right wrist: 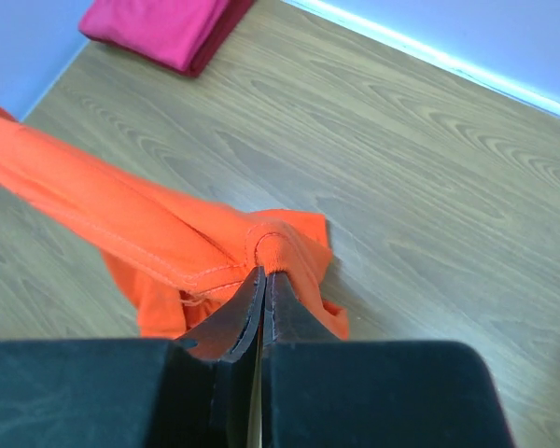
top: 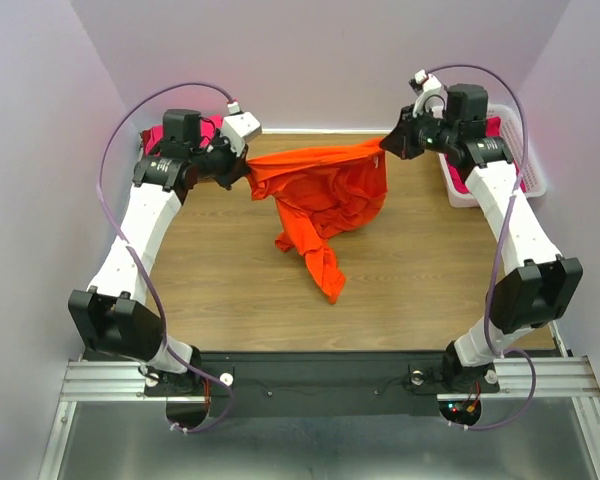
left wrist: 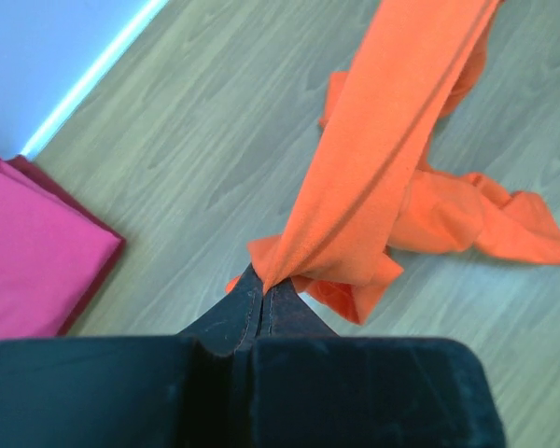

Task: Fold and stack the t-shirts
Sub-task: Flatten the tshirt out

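We saw the wooden table fill the middle of the overhead view, with pale lilac walls closing it in on three sides. The left arm and the right arm rose from the near edge and reached toward the far side, well apart from each other. Between them hung the orange t-shirt. Its upper edge was pulled taut from one gripper to the other and held above the wood. The body sagged in loose folds below that edge, and a twisted tail lay on the table, pointing toward the near edge. In the far right corner stood the white lattice basket, partly hidden behind the right arm, with some magenta cloth showing inside it. In the far left corner lay the folded magenta stack, flat on the table against the wall, apart from the orange t-shirt. The overhead view showed it mostly covered by the left wrist. The left gripper was clamped tight on one bunched corner of the orange t-shirt, its jaws pressed together with only cloth between them. The right gripper was likewise pinched closed on a stitched hem at the opposite end of the same t-shirt.
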You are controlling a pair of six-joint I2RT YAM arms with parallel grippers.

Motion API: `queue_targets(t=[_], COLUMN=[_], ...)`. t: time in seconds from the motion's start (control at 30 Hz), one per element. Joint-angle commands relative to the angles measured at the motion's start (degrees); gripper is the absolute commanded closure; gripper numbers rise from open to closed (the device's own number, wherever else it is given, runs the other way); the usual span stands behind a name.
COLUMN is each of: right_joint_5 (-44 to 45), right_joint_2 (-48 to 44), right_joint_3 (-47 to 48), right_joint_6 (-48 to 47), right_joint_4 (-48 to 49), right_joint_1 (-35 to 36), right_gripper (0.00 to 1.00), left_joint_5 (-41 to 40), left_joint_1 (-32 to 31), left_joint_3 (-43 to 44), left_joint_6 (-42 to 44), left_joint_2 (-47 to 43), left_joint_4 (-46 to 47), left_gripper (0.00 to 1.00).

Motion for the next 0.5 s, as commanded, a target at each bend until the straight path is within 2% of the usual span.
queue_targets(t=[0.0, 0.07, 0.13, 0.23, 0.27, 0.33, 0.37, 0.47], right_joint_5=[0.07, 0.34, 0.16, -2.47, -3.95, -4.93, -5.81, -8.35], right_joint_2=[-3.52, -1.77, 2.43, 8.32, 11.74, 14.23, 14.67, 14.59], right_joint_3=[3.58, 6.55, 10.15, 20.69, 23.33, 28.78, 29.33, 28.73], right_joint_6=[0.38, 0.55, 0.90, 5.46, 7.65, 9.07, 9.25, 11.08], right_joint_4=[1.11, 1.54, 1.98, 2.25, 2.25, 3.21, 3.74, 5.14], right_joint_1=[-0.62, -0.54, -0.54, -0.01, 1.21, 3.14, 4.55, 10.70], right_gripper=[0.99, 0.99, 0.99, 0.99, 0.99, 0.99, 0.99, 0.99], left_joint_5=[8.05, 14.36, 16.15, 12.83, 11.34, 10.97, 11.32, 13.77], left_joint_1=[3.15, 2.63, 0.44, -9.82, -15.77, -20.38, -23.53, -26.63], left_joint_3=[4.01, 4.11, 2.88, 1.47, 1.56, 4.09, 5.67, 12.79], left_joint_6=[1.00, 3.29, 4.61, 5.23, 4.80, 2.26, 1.46, -1.87], left_joint_2=[-1.02, -2.24, -4.00, -8.39, -10.05, -10.51, -9.99, -8.32], left_joint_4=[-4.63, -8.05, -8.24, -7.46, -6.58, -6.05, -6.22, -6.57], left_gripper=[1.00, 1.00, 1.00, 1.00, 1.00, 1.00, 1.00, 1.00])
